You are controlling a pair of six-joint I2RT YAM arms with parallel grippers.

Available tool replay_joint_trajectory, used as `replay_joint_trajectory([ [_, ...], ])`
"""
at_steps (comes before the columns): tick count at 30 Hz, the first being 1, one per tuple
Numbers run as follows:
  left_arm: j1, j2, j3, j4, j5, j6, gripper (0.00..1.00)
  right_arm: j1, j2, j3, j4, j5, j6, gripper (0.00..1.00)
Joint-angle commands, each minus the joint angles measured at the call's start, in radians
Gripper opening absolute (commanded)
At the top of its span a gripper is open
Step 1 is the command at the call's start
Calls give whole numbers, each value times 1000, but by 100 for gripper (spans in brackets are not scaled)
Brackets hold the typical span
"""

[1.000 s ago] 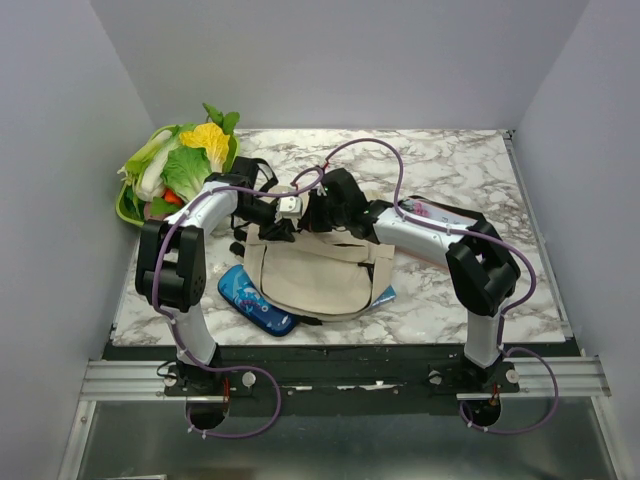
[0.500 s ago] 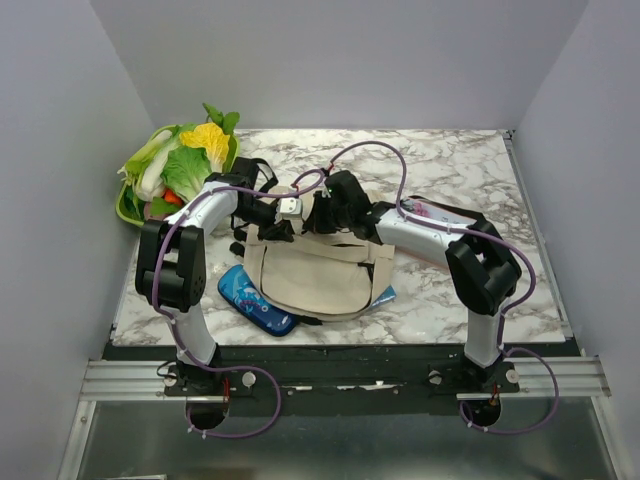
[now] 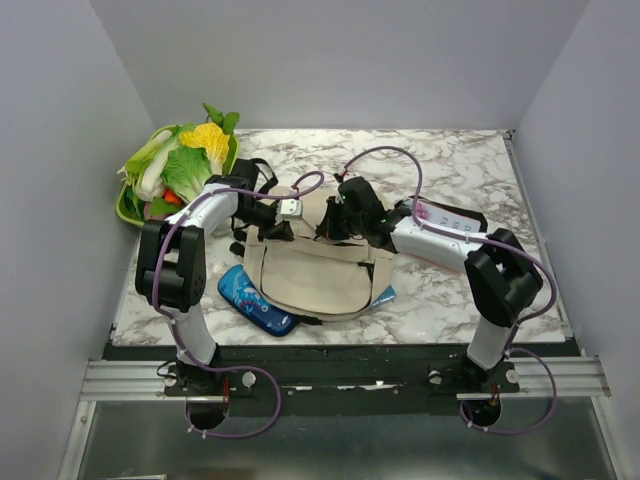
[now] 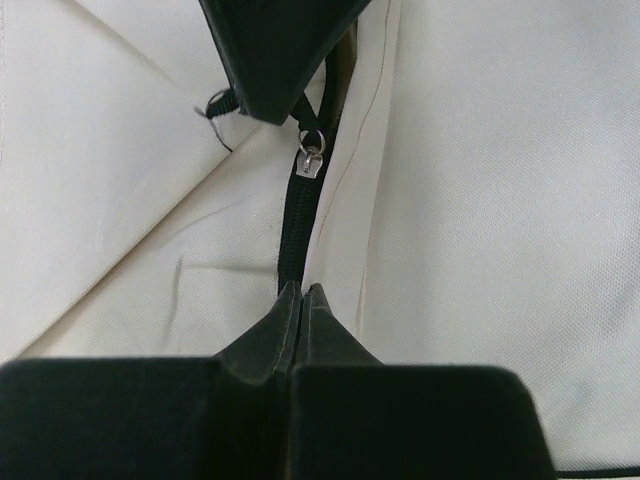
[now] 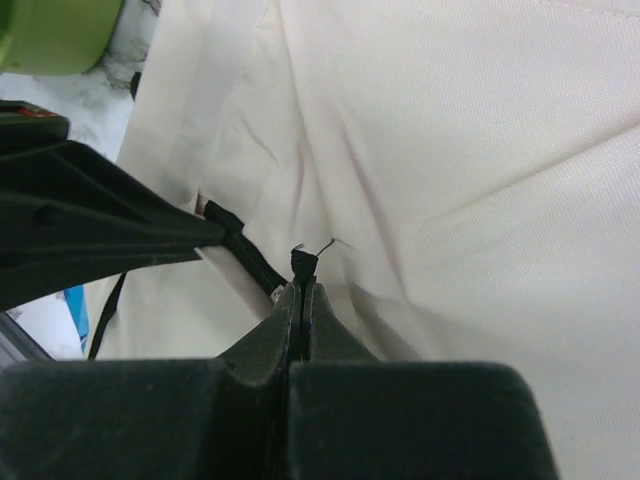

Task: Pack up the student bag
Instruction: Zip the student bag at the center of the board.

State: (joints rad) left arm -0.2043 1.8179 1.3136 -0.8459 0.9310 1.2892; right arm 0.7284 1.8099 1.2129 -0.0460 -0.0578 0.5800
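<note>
Room: grey walls [image 3: 340,60] stood around a white marble table [image 3: 470,170].
Far left: a green tray [image 3: 125,205] sat at the table's left rear edge, heaped with leafy vegetables [image 3: 185,165].
Left pincer [image 4: 302,292]: its fingers were pressed together, clamped on the black zipper tape [image 4: 295,230] at the bag's top edge.
Pencil case: the dark-blue patterned pencil case [image 3: 255,298] lay on the table, touching the bag's near-left corner.
Student bag [image 3: 315,275]: the beige cloth bag lay flat at the middle of the table, between the two arms, with its black straps trailing off toward the tray.
Zipper slider [image 4: 311,165]: the small metal slider sat on the tape just beyond the left pincer's tips, with a ring at its far end.
Right pincer [image 5: 300,285]: its fingers were together, pinching the black pull tab [image 5: 301,262] joined to that ring, tip to tip with the left pincer.
Right side: a flat pink-and-white item [image 3: 447,216] lay partly hidden under the right arm.
</note>
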Motion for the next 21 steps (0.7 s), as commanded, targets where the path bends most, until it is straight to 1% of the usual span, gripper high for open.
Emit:
replay_joint_trajectory([
  [1,8,-29,-22,15,-35,-7,0,-14,-81,-42,-5,52,-34,1],
  [2,9,-29,-22,15,-38,-7,0,-15,-92,-50,-6,85,-38,1],
  [8,9,-38,-24,19,-44,-11,0,-38,-165,-148,-49,144,-54,1],
  [15,9,-48,-17,19,-49,-27,0,-84,-253,-254,-54,170,-58,1],
  [21,9,-84,-27,68,-58,-88,0,-122,-302,-280,-61,187,-78,1],
])
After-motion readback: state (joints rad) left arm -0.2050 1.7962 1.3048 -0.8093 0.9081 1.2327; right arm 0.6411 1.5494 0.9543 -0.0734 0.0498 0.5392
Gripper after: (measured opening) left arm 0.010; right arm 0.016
